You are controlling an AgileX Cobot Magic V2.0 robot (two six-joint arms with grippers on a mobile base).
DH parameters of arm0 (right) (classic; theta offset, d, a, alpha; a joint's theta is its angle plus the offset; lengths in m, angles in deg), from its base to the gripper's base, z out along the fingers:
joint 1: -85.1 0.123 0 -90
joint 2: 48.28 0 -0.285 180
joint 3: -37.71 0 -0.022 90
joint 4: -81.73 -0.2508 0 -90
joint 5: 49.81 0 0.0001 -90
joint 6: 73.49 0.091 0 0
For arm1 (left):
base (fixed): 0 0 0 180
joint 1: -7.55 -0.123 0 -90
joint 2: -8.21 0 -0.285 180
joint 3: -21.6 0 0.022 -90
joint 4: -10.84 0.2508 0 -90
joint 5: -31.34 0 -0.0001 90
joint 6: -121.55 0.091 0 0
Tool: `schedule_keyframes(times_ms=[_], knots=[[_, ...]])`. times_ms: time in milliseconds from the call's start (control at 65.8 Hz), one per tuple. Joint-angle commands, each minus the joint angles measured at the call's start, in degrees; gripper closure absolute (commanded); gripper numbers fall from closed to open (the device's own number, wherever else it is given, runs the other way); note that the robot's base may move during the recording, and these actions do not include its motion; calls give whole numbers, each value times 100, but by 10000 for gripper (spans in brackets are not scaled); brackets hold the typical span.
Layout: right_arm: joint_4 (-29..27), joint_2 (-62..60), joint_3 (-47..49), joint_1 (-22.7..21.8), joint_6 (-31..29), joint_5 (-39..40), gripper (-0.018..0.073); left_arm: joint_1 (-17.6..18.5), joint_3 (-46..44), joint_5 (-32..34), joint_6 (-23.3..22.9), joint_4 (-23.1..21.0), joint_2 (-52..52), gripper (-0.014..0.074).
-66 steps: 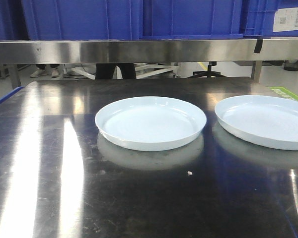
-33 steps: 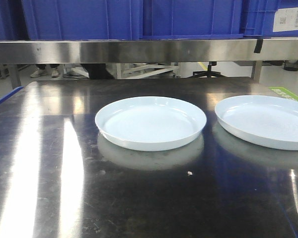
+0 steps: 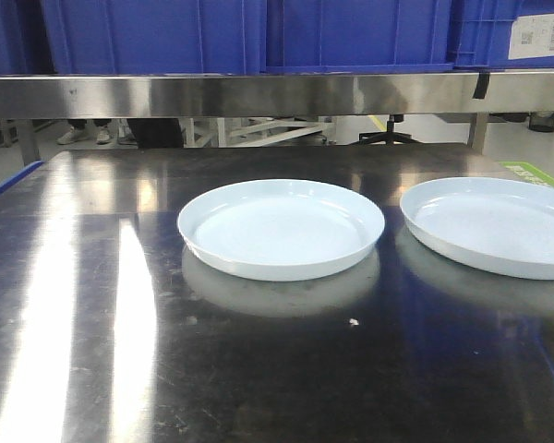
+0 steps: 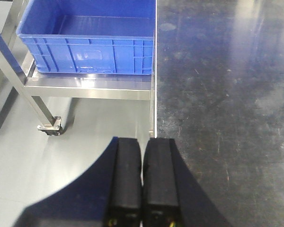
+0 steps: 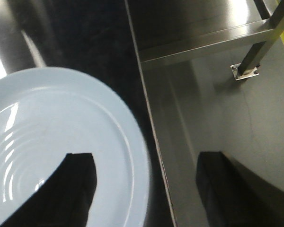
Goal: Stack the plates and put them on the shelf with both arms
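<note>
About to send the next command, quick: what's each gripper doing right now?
Left gripper: closed, holding nothing.
Right gripper: open, one finger above the plate, nothing gripped.

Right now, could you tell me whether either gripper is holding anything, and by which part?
Nothing is held. The left gripper is shut and empty; the right gripper is open over the rim of a plate.

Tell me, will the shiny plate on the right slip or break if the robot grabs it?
Probably slippery: the right plate is glossy and mirrors the light, so a grip may slide. It looks stiff and perhaps breakable, like glazed ceramic. It sits flat and low on the steel table, so a push should slide it, not tip it.
</note>
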Motion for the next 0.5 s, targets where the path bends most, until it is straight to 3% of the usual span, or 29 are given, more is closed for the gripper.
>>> schedule_keyframes(times_ms=[0,198,487], knots=[[44,41,374,-111,-14,293,23,-5,-160,407,-31,18,43,513],[44,384,508,-106,-14,264,114,-5,-160,407,-31,18,43,513],[44,542,508,-106,-14,258,114,-5,-160,407,-31,18,43,513]])
